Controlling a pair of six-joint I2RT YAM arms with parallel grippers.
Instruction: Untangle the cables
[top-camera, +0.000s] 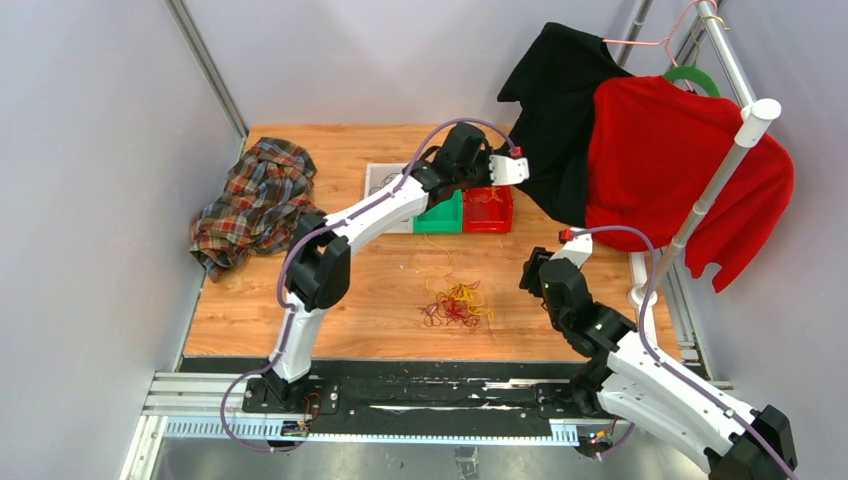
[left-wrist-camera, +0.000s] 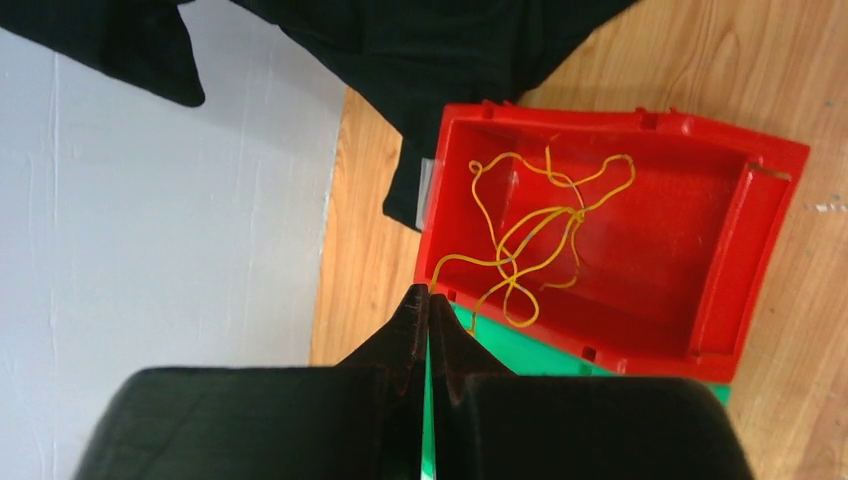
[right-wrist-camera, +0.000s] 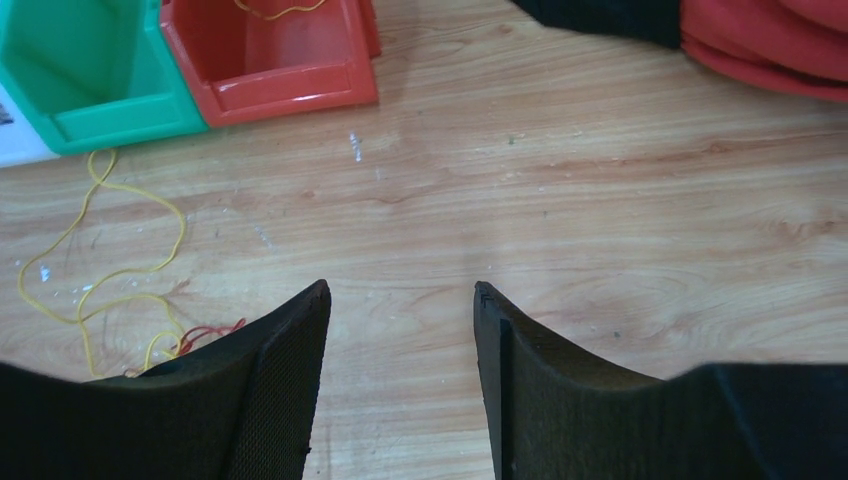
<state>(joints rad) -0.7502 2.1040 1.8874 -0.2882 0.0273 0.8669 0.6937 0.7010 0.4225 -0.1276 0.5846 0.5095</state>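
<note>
A fist-sized tangle of yellow, dark red and dark purple cables (top-camera: 457, 303) lies on the wooden table (top-camera: 380, 300), with thin yellow loops trailing toward the bins. One yellow cable (left-wrist-camera: 530, 235) lies curled in the red bin (left-wrist-camera: 740, 240), one end running up to my fingertips. My left gripper (left-wrist-camera: 428, 292) hovers over the red bin's corner (top-camera: 488, 212), shut on that cable's end. My right gripper (right-wrist-camera: 400, 290) is open and empty well above bare wood, right of the tangle (right-wrist-camera: 110, 290). It shows in the top view (top-camera: 535, 272).
A green bin (top-camera: 440, 215) stands left of the red bin, a white tray (top-camera: 383, 185) beside it. A plaid cloth (top-camera: 255, 200) lies at the far left. Black (top-camera: 560, 110) and red (top-camera: 680, 170) garments hang from a rack (top-camera: 720, 180) at the right.
</note>
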